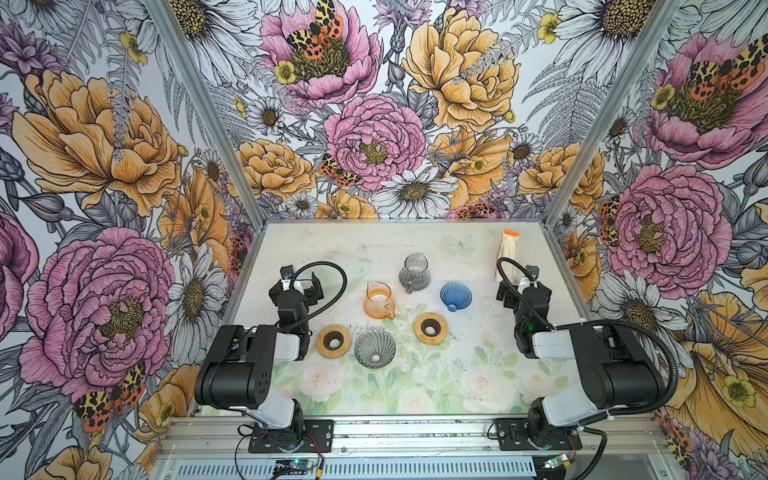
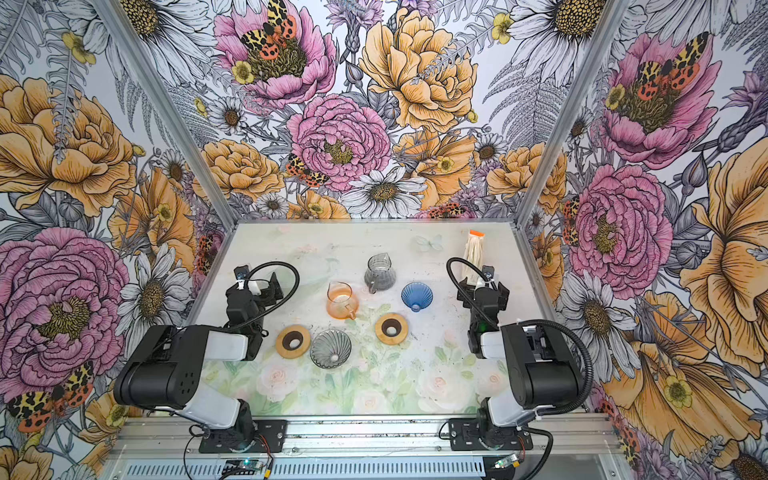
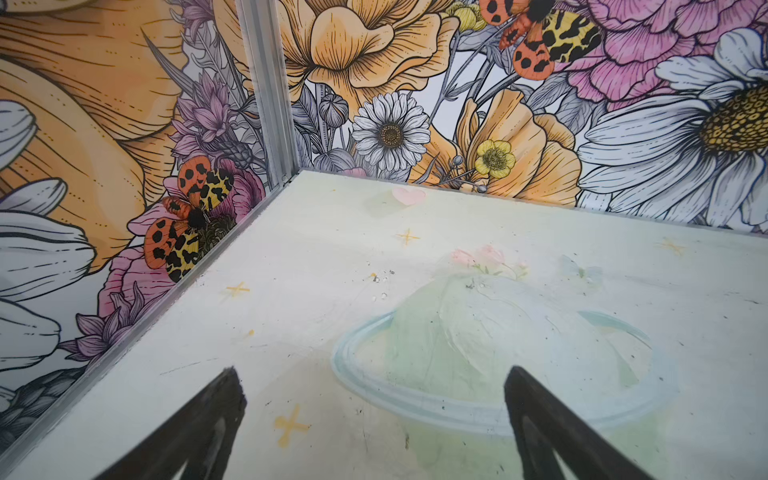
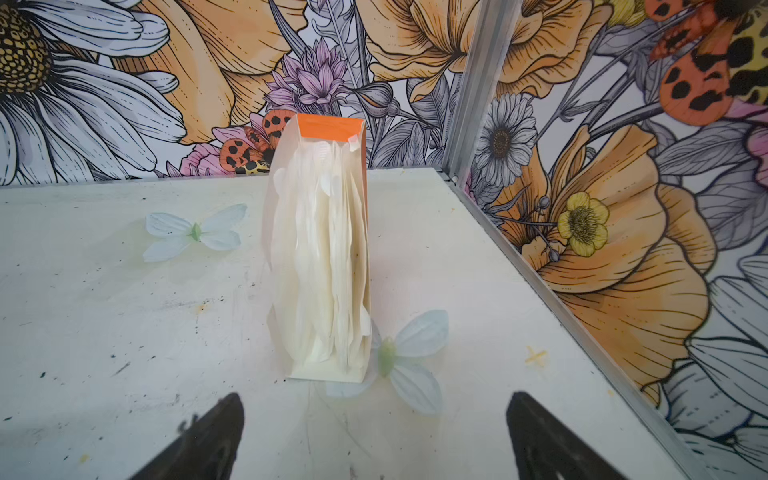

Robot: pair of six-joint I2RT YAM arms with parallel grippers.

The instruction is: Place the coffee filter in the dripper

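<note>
- We see the left arm [image 1: 232, 374] and right arm [image 1: 619, 374]: black housings, white link covers.
- We note a black ribbed cable [image 1: 344, 282] on each.
- Black screwed base plates [image 1: 320, 434], lower frame.

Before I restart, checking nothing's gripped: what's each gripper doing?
Left gripper: open, holding nothing.
Right gripper: open, holding nothing.

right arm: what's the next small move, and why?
Probably ease the right gripper forward toward the filter pack. Its jaws stand open and empty. The pack stands upright straight ahead of them, but not between the fingers. Neither the blue dripper nor the grey dripper holds a filter, so a filter has to be fetched first.
</note>
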